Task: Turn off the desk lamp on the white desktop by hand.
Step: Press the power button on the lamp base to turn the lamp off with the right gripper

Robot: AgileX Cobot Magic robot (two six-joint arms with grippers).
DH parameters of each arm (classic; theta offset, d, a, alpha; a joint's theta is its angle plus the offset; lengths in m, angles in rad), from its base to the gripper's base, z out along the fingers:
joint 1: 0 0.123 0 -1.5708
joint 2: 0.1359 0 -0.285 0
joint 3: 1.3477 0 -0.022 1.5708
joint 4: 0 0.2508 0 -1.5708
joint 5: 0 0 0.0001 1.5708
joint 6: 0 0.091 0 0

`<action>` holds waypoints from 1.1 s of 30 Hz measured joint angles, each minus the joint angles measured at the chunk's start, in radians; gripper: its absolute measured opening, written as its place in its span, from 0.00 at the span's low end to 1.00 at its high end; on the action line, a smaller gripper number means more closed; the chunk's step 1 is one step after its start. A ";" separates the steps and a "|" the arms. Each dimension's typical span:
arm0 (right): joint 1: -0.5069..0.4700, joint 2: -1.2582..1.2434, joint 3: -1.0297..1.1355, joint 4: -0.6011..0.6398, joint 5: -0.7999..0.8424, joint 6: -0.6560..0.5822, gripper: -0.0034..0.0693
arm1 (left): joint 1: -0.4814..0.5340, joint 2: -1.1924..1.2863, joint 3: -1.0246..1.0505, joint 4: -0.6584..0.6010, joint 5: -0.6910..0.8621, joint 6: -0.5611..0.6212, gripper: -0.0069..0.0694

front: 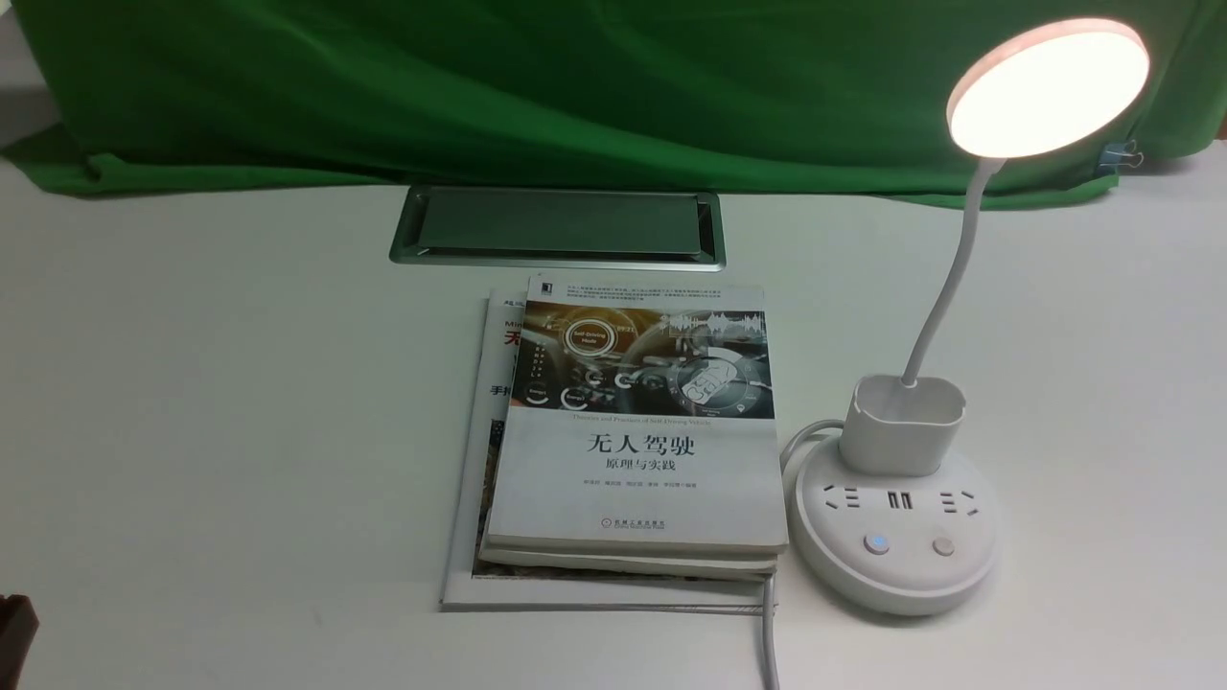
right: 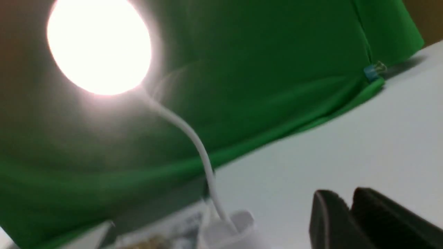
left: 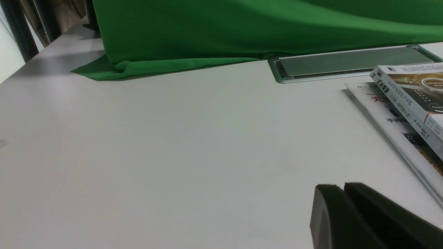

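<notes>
white desktop (left: 173, 155) under both jaws, left closed, right part open, both empty; desk lamp (front: 901, 426) aglow

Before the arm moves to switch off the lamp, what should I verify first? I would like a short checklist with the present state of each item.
1. Desk lamp needs switching off: its head glows. Ok.
2. Buttons reachable: the left button and right button on the base are uncovered. Ok.
3. Which button controls the light: cannot tell.
4. Right gripper above a button: it is absent from the front view. Not ok.
5. Its jaws closed for pressing: they look part open, though the view is blurred. Not ok.
6. Books clear of the buttons. Ok.
</notes>
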 joint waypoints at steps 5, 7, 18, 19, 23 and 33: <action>0.007 0.000 0.000 0.003 -0.044 0.016 0.24 | 0.000 0.000 0.000 0.000 0.000 0.000 0.12; 0.026 0.026 -0.043 0.004 0.056 -0.009 0.24 | 0.000 0.000 0.000 0.000 0.000 0.000 0.12; 0.080 0.567 -0.543 -0.011 0.702 -0.334 0.24 | 0.000 0.000 0.000 0.000 0.000 0.000 0.12; 0.080 0.658 -0.575 -0.018 0.761 -0.354 0.24 | 0.000 0.000 0.000 0.000 0.000 0.000 0.12; 0.080 0.895 -0.652 -0.023 0.850 -0.402 0.20 | 0.000 0.000 0.000 0.000 0.000 0.000 0.12; 0.210 1.277 -0.789 -0.034 0.825 -0.432 0.11 | 0.000 0.000 0.000 0.000 0.000 0.000 0.12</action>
